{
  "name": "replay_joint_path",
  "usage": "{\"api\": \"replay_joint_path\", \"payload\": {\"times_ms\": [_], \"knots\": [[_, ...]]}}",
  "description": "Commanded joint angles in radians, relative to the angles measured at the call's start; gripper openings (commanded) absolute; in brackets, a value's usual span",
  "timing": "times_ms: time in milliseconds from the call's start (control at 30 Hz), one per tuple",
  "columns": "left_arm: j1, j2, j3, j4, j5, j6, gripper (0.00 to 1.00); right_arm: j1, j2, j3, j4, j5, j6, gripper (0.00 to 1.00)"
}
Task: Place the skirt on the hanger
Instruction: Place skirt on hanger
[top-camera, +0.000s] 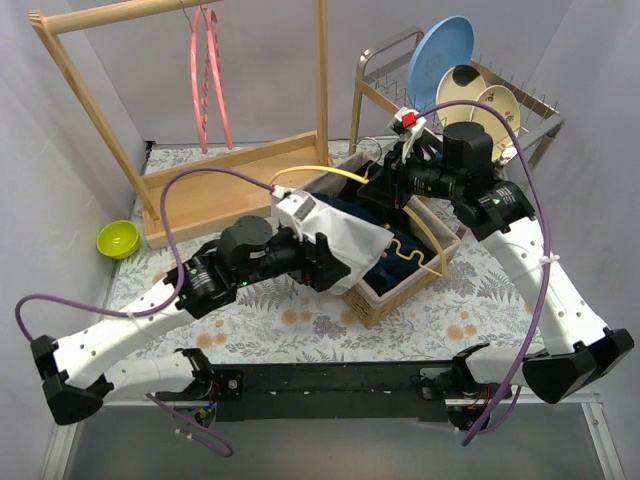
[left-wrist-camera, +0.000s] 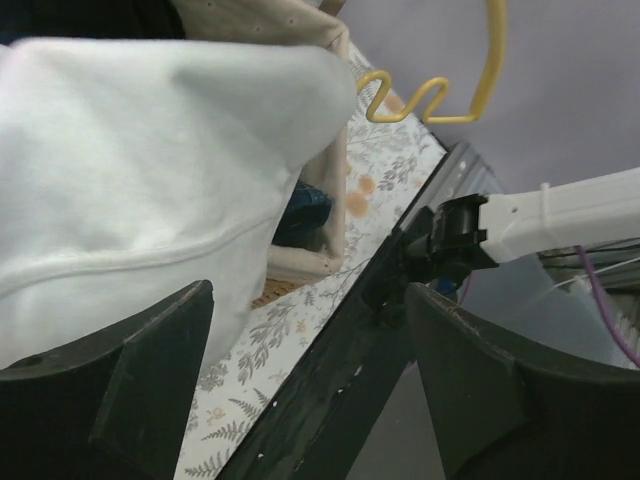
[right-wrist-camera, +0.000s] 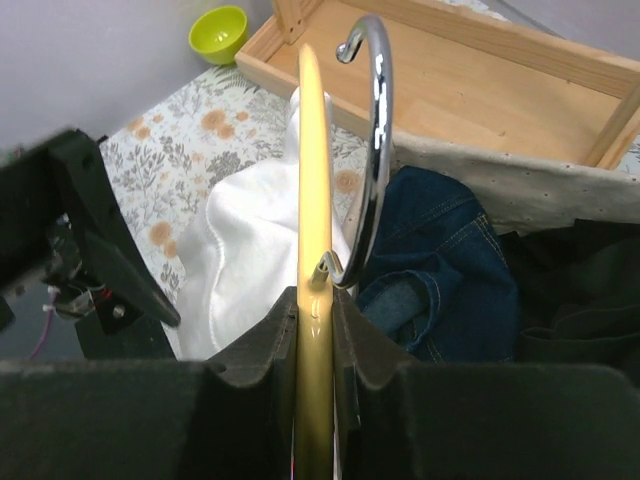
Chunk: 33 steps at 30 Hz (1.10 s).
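Hanger (right-wrist-camera: 312, 150) pinched by right gripper (right-wrist-camera: 315, 312): hold level. Left gripper (left-wrist-camera: 310, 300) spread near skirt (left-wrist-camera: 130, 150); grab waistband first.

Prob. a robot lab cell dressed as a home corner: plain walls (top-camera: 40, 150) round a floral-cloth table (top-camera: 300, 322) w/ wooden garment rack (top-camera: 95, 118), wire dish rack (top-camera: 357, 100), plates (top-camera: 440, 50), green bowl (top-camera: 118, 238), and a black base rail (top-camera: 330, 380).

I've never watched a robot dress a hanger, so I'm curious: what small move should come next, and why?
Probably the left hand should edge toward the white skirt and close on its edge. That hand stands wide open with the cloth beside it, ungripped, while the right hand clamps the yellow hanger over the basket, the skirt already partly on it.
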Motion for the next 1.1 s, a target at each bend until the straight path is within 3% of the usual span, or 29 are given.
{"api": "replay_joint_path", "payload": {"times_ms": [0, 333, 567, 600, 633, 867, 1067], "knots": [[-0.1, 0.088, 0.113, -0.076, -0.234, 0.089, 0.75, -0.004, 0.006, 0.06, 0.16, 0.051, 0.119, 0.01], [-0.22, 0.26, 0.166, -0.158, -0.647, 0.114, 0.67, -0.005, 0.039, 0.056, 0.18, 0.028, 0.163, 0.01], [-0.245, 0.347, 0.16, -0.158, -0.808, 0.105, 0.51, -0.005, 0.043, 0.055, 0.188, 0.013, 0.185, 0.01], [-0.245, 0.351, 0.158, -0.155, -0.815, 0.099, 0.46, -0.005, 0.042, 0.053, 0.189, 0.013, 0.185, 0.01], [-0.245, 0.355, 0.152, -0.148, -0.822, 0.098, 0.33, -0.005, 0.04, 0.053, 0.189, 0.013, 0.183, 0.01], [-0.245, 0.323, 0.126, -0.079, -0.772, 0.114, 0.0, -0.01, 0.026, 0.041, 0.194, 0.022, 0.182, 0.01], [-0.245, 0.2, 0.103, -0.026, -0.612, 0.114, 0.0, -0.015, 0.026, 0.035, 0.198, 0.025, 0.18, 0.01]]}}
